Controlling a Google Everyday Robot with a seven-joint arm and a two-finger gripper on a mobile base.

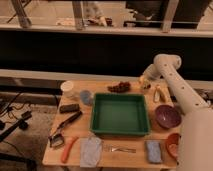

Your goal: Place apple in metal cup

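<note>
Your gripper (pixel 145 84) sits at the far right corner of the surface (pixel 130 156), reached down just past the grape bunch (pixel 119 87), and that position makes sense only if the fruit or the cup lies there. What it is doing with its jaws you cannot tell from this view. The apple does not show as a separate thing anywhere on the surface; judging by where the arm has gone, it is probably under or inside the gripper, hidden by it, but treat that as a guess. The metal cup (pixel 86 96) appears to be the small round thing right under the gripper. So you should expect the gripper to lower to the cup right below it. The cup looks small and short, so the drop will want to be centred and low. The purple bowl (pixel 167 116) and the carrot (pixel 68 149) lie off that path.
</note>
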